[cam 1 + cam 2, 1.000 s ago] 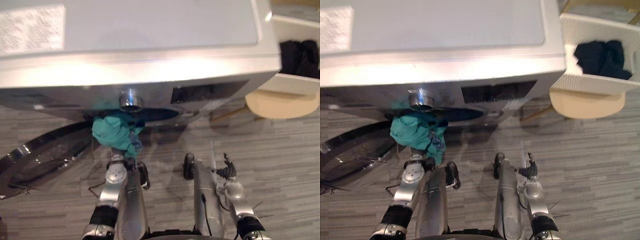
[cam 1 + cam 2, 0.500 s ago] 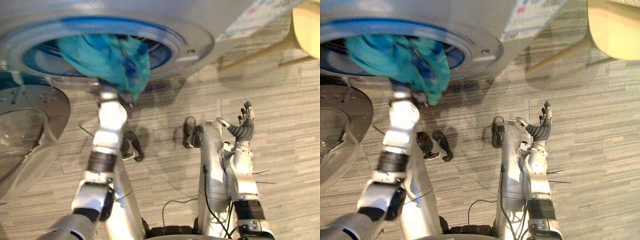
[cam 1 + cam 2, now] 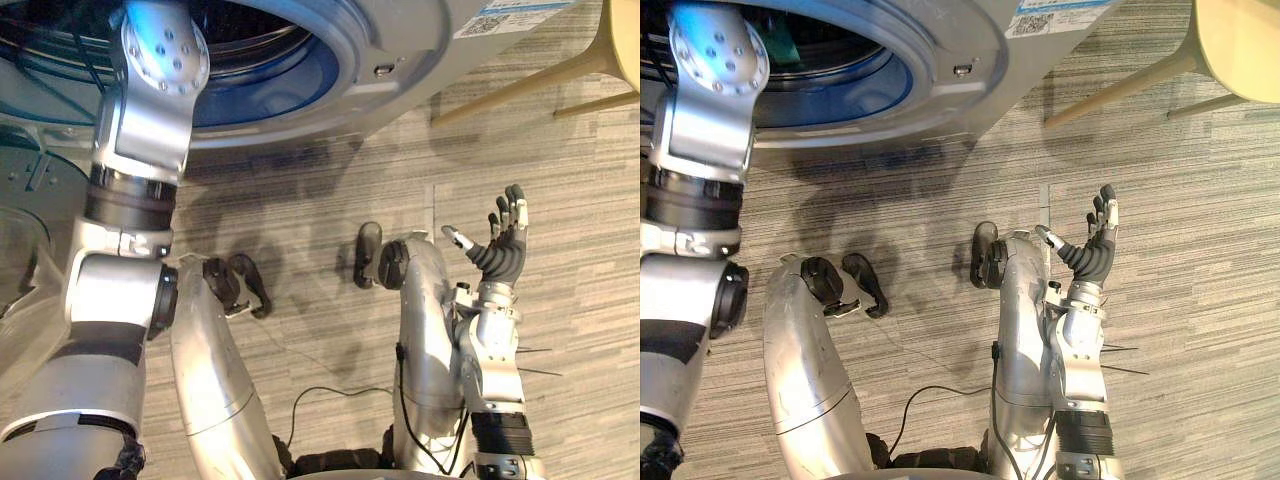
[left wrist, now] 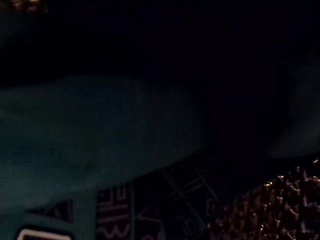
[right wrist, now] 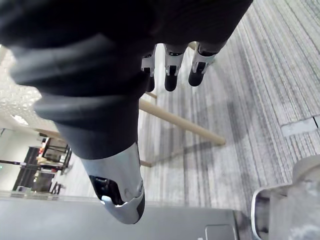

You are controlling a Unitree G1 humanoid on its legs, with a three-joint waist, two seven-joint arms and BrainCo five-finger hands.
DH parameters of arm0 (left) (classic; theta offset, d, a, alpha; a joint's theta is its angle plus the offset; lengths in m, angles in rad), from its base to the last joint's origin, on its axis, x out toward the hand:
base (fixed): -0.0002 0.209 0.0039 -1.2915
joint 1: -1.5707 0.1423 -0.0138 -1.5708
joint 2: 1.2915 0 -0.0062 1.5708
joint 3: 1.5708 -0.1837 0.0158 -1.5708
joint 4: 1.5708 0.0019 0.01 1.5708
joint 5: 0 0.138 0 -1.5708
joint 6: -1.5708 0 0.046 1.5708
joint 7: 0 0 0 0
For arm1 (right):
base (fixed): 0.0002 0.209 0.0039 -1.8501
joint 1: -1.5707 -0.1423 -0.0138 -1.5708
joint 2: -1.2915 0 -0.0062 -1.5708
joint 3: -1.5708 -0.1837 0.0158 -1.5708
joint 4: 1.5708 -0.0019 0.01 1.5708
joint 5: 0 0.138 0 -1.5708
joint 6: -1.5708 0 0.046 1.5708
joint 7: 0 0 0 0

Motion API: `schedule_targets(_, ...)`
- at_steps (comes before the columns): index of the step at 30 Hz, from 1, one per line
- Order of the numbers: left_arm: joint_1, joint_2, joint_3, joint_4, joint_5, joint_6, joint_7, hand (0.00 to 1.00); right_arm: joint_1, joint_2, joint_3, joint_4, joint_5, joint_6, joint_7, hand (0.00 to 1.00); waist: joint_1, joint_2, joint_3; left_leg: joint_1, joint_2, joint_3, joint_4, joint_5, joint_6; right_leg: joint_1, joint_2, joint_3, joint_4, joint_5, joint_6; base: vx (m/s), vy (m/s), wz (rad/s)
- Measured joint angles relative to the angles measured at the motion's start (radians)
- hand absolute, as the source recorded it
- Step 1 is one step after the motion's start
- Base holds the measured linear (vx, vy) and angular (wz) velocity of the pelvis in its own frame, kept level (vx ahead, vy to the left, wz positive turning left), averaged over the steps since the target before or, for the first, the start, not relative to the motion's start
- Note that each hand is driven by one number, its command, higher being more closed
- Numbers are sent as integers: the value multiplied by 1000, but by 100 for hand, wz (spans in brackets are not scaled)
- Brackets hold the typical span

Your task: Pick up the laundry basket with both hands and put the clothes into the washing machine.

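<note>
Left robot hand has followed the teal cloth (image 4: 90,140) inside the washing machine (image 3: 345,70), its grip I cannot tell, so this piece looks loaded

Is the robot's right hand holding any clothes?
No, the right hand is held up over the floor with straight fingers and nothing in it.
</note>
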Motion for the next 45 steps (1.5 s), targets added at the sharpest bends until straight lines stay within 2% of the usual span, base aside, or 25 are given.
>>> schedule_targets(1, -22, 2, 2, 5, 5, 3, 12, 0, 2, -1, 1, -10, 0, 0, 0, 0, -1, -1, 0, -9, 1, 0, 0, 0, 0, -10, 1, 0, -1, 0, 0, 16, -8, -6)
schedule_targets(5, -53, 5, 24, 11, -5, 4, 59, 0, 1, -23, 0, -32, -1, -23, 0, 0, -3, -5, 0, -62, 4, -1, 1, 1, 1, -61, 3, -2, -7, 5, 4, 27, -7, -5)
schedule_targets(7, -54, 5, 24, 62, -24, 4, 57, 0, 0, -30, 1, -29, -2, -29, 0, 0, -5, -5, 1, -72, 6, -2, 8, 1, 0, -69, 7, -2, -4, 9, -1, 52, -5, -8)
schedule_targets(10, -64, 5, 24, 154, -32, 10, 4, 0, 0, -30, 2, -25, 0, -33, 0, 0, -9, -5, 1, -79, 7, -3, 8, 1, 0, -75, 8, -6, -4, 8, 0, 58, -4, -3)
schedule_targets(11, -68, 6, 19, 192, -22, 12, -61, 0, -1, -30, 1, -24, 0, -34, 3, 0, -9, -5, 1, -80, 6, -3, 9, 1, 0, -76, 8, -8, -4, 7, 1, 47, -5, 0)
schedule_targets(13, -68, 5, 1, 215, 8, 12, -124, 0, -2, -30, -1, -24, 0, -33, 14, 0, -9, -5, 0, -80, 4, -4, 9, 1, 0, -75, 6, -7, -3, 7, 1, 33, -1, 4)
schedule_targets(14, -68, -1, -22, 237, 52, 12, -189, 0, -3, -30, -3, -22, 0, -29, 23, 0, -9, -5, 0, -81, 2, -5, 12, 0, 0, -75, 3, -8, 1, 7, 2, 29, 0, 7)
schedule_targets(17, -67, -40, -44, 281, 116, 12, -273, 0, -10, -32, -6, -14, 0, -26, 51, 0, -7, -5, 0, -84, 1, -16, 26, 0, 1, -71, 0, -7, 15, 5, 2, 8, -1, 5)
schedule_targets(23, -65, -85, -71, 308, 170, 24, -388, 0, -44, -51, -4, 10, 7, 3, 91, 0, -7, -5, 0, -87, -6, -37, 27, 5, -5, -57, -16, -27, 23, 0, -4, -1, -18, 8)
schedule_targets(25, -65, -84, -70, 308, 170, 29, -404, 0, -46, -61, 3, 10, 7, 8, 102, 0, -2, -5, 0, -81, -9, -39, 26, 7, -9, -53, -17, -27, 28, -2, -9, 18, -30, 7)
schedule_targets(28, -65, -81, -70, 284, 145, 31, -404, 0, -46, -68, 5, 13, 5, 27, 110, 0, 7, -5, 0, -70, -17, -46, 19, 10, -16, -40, -21, -33, 29, -10, -16, 29, -30, 8)
schedule_targets(31, -9, -52, -68, 158, 75, -4, -362, 0, -45, -66, 12, 21, -15, 32, 109, 0, 13, -5, -1, -54, -19, -52, 8, 12, -18, -18, -31, -46, 26, -19, -25, 38, -29, 8)
schedule_targets(34, 59, -36, -67, 98, 71, -29, -328, 0, -44, -55, 25, 20, -43, 33, 107, 0, 29, -3, -3, -25, -19, -48, -20, 18, -25, 9, -31, -52, 6, -21, -28, 45, -36, 5)
schedule_targets(40, 276, -34, 10, -38, 67, -36, -304, 0, -44, -1, 64, 18, -97, 41, 104, 0, 40, 1, -18, 50, -21, -40, -96, 35, -38, 82, -30, -68, -55, -23, -34, 51, -31, 5)
schedule_targets(42, 375, -80, 82, -79, 16, -47, -283, 0, -43, 19, 64, 13, -119, 41, 97, 0, 40, 0, -27, 82, -20, -36, -117, 35, -39, 112, -29, -71, -72, -28, -37, 63, -26, 2)
schedule_targets(45, 575, -217, 179, -108, -82, -69, -244, 0, -13, 37, 63, 13, -138, 44, 81, 0, 43, 2, -123, 78, -20, -31, -151, 36, -42, 110, -28, -78, -99, -38, -32, 74, -32, 1)
